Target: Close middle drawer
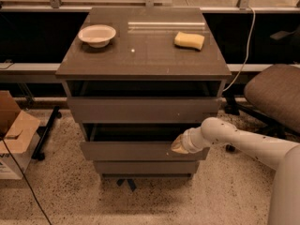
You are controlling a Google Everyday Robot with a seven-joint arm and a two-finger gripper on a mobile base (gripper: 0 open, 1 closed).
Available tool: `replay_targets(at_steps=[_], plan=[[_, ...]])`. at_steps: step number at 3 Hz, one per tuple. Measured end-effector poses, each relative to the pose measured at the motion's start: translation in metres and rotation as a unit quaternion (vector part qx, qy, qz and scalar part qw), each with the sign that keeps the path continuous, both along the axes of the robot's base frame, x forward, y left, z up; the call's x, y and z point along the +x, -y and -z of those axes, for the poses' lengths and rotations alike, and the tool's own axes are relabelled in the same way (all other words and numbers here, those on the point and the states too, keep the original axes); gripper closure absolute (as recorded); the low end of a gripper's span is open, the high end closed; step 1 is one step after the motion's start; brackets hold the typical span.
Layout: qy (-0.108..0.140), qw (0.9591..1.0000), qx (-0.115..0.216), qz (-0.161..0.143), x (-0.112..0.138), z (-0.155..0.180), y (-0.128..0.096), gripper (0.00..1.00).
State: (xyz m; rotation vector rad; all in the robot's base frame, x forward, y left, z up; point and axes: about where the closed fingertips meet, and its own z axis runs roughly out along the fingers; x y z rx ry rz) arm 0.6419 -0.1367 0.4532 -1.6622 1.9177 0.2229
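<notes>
The middle drawer of the grey-brown cabinet is pulled out a little, with a dark gap above its flat front. My gripper is at the end of the white arm, which reaches in from the right. The gripper rests against the right part of that drawer's front. The taller top drawer front also stands slightly out under the cabinet top. The narrower bottom drawer front sits below and further back.
A white bowl and a yellow sponge lie on the cabinet top. A brown office chair stands to the right. A cardboard box sits on the speckled floor to the left. A dark windowed wall runs behind.
</notes>
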Motion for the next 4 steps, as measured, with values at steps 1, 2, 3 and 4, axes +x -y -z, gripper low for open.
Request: replay_targets(at_steps=[1, 2, 3, 4], plan=[[-0.002, 1.0000, 0.000, -0.002, -0.0010, 0.0019, -0.0023, 0.74], [-0.003, 1.0000, 0.001, -0.003, -0.0016, 0.0033, -0.0039, 0.50], [-0.004, 1.0000, 0.001, -0.004, -0.0024, 0.0049, -0.0055, 0.27], [-0.006, 1.0000, 0.002, -0.006, -0.0036, 0.0073, -0.0079, 0.00]])
